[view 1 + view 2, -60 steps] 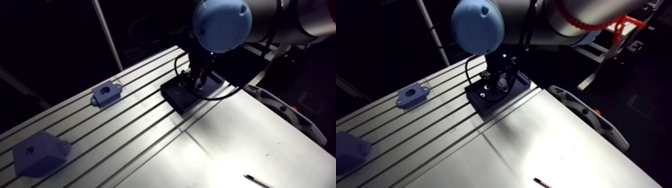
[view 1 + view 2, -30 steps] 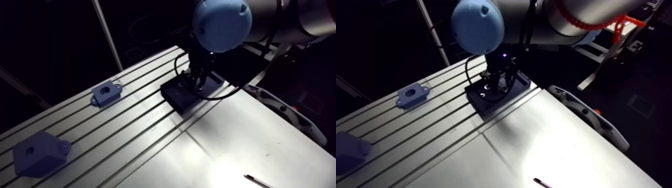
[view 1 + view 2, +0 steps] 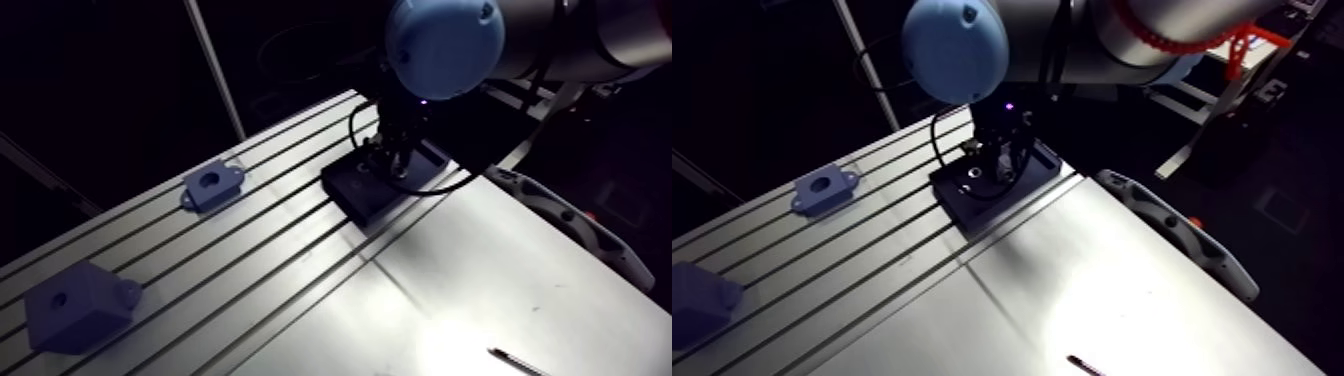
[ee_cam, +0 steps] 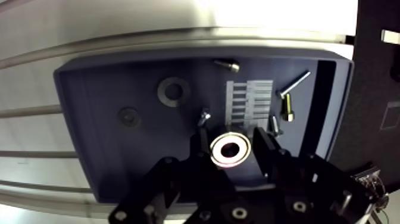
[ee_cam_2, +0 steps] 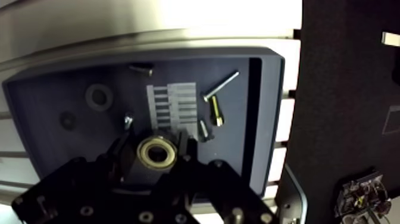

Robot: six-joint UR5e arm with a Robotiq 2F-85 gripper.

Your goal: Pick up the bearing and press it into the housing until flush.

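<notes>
metal bearing [image 4: 230, 149] tight in gripper [image 4: 231, 149], over dk tray [image 4: 107, 89]

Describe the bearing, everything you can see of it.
The bearing is a small ring of bright, polished-looking metal with a broad flat face and a dark round bore. It faces the wrist camera square on. It sits between the two fingers of the tool, which press against its rim on either side. Beneath it is the dark tray; whether it touches the tray floor cannot be told.
</notes>
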